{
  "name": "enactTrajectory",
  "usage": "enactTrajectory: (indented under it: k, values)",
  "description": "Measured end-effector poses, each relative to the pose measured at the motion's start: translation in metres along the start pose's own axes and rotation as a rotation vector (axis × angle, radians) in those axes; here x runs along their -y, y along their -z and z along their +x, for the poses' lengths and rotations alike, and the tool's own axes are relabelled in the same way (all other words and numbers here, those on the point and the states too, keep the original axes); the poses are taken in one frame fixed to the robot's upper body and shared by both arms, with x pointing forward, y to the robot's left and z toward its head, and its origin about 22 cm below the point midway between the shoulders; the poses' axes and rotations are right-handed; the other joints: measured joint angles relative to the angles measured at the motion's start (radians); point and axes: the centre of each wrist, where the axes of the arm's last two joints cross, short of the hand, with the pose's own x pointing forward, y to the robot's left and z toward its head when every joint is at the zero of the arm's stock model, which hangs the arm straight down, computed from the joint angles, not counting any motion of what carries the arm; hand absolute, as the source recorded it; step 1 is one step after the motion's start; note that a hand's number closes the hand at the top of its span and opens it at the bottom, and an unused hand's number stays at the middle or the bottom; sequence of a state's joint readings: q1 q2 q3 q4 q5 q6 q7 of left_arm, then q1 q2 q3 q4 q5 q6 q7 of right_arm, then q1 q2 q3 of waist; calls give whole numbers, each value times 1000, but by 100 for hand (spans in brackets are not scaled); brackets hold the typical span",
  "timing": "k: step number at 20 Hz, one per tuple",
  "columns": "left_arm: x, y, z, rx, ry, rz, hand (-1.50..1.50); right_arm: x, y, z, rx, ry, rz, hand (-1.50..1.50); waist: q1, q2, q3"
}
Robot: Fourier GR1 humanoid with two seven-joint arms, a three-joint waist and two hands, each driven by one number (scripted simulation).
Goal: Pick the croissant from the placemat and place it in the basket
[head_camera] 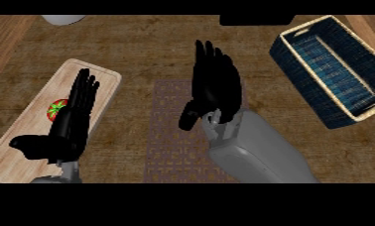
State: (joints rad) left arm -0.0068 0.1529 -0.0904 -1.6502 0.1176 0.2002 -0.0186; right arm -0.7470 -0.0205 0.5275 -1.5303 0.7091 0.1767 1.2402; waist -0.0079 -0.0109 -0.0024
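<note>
As seen from the head view, the wooden counter (147, 36) carried a brown patterned placemat (172, 155) of rectangular shape at its middle, a pale wooden cutting board (102, 74) with rounded corners at the left, and a dark blue woven basket (293, 59) with a tan rim at the upper right, set at a tilt. The right hand (215, 88) stood over the upper part of the placemat with fingers straight and together, thumb hanging down, released and holding nothing that could be seen. The left hand (70, 121) rested over the cutting board, fingers up and relaxed, thumb out to the left, likewise grasping nothing. A red tomato (55, 109) with a green top lay on the board, partly hidden behind the left hand. The croissant could not be seen anywhere; whether it lay beneath the right hand could not be told. A pale rounded object (62, 19) and a black object (256, 20) sat at the far edge.
</note>
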Motion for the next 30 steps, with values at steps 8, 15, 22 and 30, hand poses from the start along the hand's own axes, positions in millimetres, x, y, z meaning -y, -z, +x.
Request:
enactTrajectory:
  k: [8, 15, 22, 30]
  values:
    - [3, 4, 4, 10, -7, -8, 0, -13, -5, -10, -13, -15, 25, -150, 6, 5, 1]
    - [0, 1, 7, 10, 2, -8, 0, -30, -4, -16, -19, -36, 25, -150, 13, 8, 2]
    - [6, 0, 9, 7, -8, -16, 0, -45, 2, -20, -39, -63, -3, -150, 16, 9, 2]
    - [8, 5, 8, 9, -4, -17, 0, -58, 11, -29, -71, -69, 5, -150, 14, 10, 2]
